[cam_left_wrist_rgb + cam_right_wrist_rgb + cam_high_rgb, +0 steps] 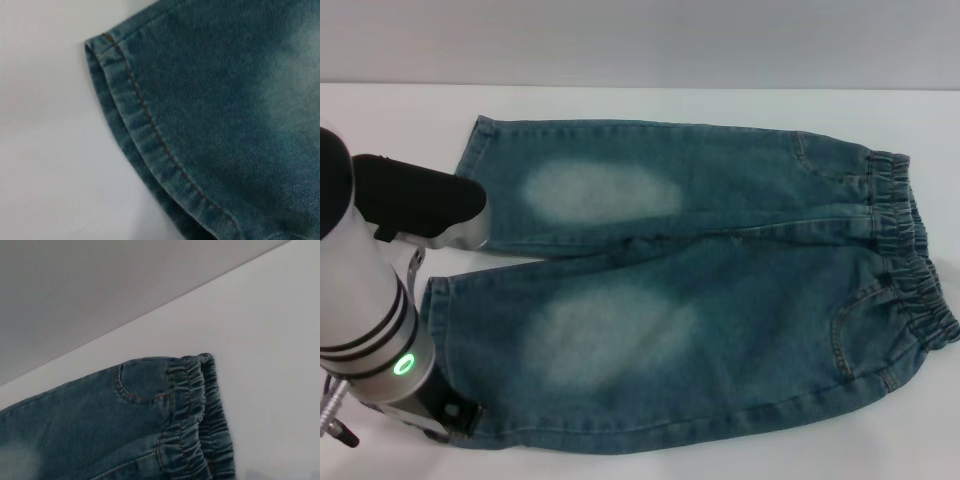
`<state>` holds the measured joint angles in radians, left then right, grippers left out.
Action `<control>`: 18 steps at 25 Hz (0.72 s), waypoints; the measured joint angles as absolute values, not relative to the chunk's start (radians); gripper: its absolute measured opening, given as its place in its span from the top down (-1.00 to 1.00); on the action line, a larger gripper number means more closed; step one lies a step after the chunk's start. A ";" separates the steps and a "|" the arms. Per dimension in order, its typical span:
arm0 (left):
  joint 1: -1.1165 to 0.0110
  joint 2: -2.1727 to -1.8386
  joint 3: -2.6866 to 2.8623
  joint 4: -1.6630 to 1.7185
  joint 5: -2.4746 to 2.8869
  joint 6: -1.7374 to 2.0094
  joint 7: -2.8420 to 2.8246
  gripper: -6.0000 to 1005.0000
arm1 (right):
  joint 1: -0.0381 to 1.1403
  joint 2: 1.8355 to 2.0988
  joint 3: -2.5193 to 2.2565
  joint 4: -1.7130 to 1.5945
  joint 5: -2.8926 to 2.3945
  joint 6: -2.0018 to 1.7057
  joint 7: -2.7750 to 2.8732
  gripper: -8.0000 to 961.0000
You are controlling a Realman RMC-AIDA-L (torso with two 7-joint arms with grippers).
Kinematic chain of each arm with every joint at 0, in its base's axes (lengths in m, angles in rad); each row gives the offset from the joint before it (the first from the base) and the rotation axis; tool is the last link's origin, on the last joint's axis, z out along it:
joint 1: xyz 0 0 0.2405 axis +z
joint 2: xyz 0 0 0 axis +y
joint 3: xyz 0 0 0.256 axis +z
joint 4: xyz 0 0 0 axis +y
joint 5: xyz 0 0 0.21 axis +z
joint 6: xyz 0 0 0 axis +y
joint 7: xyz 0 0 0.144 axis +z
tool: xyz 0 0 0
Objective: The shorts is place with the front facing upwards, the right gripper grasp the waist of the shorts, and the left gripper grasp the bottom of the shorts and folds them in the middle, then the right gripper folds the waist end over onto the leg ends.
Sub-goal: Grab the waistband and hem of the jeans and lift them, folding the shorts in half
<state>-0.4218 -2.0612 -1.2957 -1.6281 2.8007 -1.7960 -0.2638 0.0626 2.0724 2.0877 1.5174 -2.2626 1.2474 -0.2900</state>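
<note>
Head camera looks down on the shorts [700,290] — wrist cameras close, perhaps overlapping hem [150,145] and waist [200,415].

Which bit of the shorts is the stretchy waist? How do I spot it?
Find the shorts spread on the white table. Follow them to the robot's right end, away from the left arm. The waist is the puckered, ridged band there; the leg hems are flat.
</note>
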 joint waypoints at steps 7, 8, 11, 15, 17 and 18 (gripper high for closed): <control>-0.418 -2.059 -1.298 -1.671 2.823 -1.807 -0.263 0.93 | 0.059 2.075 2.086 1.511 -2.263 1.247 -0.290 -0.60; -0.418 -2.058 -1.298 -1.677 2.826 -1.808 -0.262 0.93 | 0.055 2.076 2.083 1.510 -2.262 1.247 -0.290 -0.60; -0.413 -2.058 -1.298 -1.700 2.832 -1.807 -0.260 0.93 | 0.041 2.077 2.078 1.497 -2.242 1.247 -0.289 -0.60; -0.405 -2.059 -1.303 -1.724 2.839 -1.805 -0.247 0.93 | 0.024 2.078 2.076 1.458 -2.196 1.243 -0.301 -0.60; -0.405 -2.059 -1.307 -1.727 2.839 -1.803 -0.240 0.93 | 0.019 2.078 2.076 1.439 -2.179 1.239 -0.309 -0.60; -0.405 -2.059 -1.309 -1.726 2.839 -1.802 -0.237 0.93 | 0.017 2.078 2.076 1.429 -2.170 1.237 -0.315 -0.60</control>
